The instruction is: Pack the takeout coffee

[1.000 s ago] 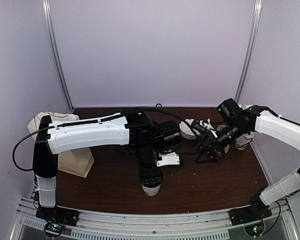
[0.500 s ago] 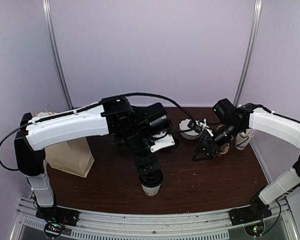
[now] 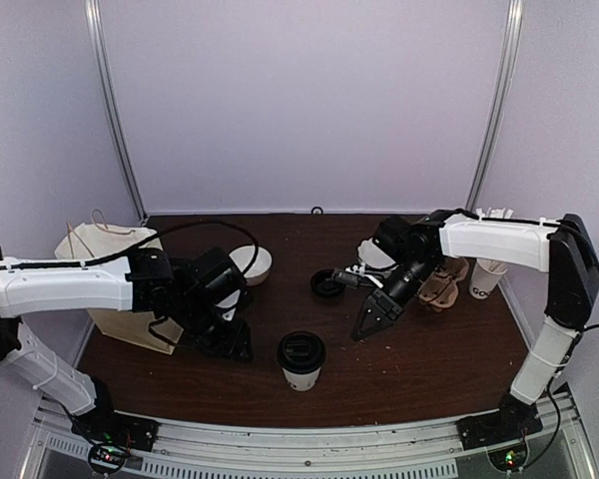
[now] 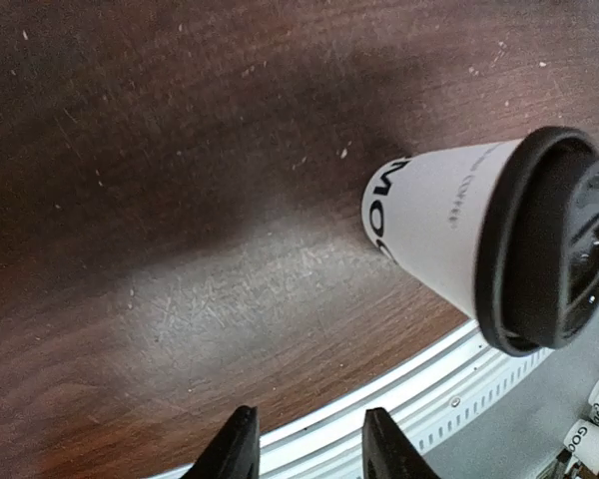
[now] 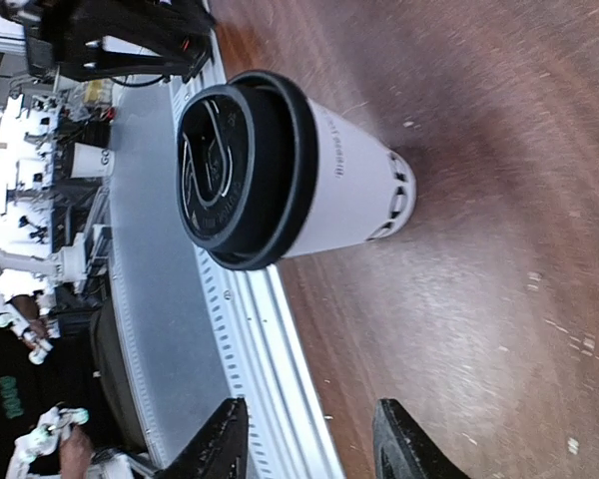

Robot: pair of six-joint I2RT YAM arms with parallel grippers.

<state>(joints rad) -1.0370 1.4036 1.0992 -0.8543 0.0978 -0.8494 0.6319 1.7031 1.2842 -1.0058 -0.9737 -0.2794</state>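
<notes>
Brown paper bag [image 3: 130, 327] noted at left of dark tabletop [image 3: 429, 369]; white bowl [image 3: 252, 261] recorded nearby; stick-filled cup [image 3: 487, 276] at far right.

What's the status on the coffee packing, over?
Both open, empty: left gripper, right gripper. The coffee cup lidded, upright, unheld between them. Nothing blocks it; paper bag far left.
</notes>
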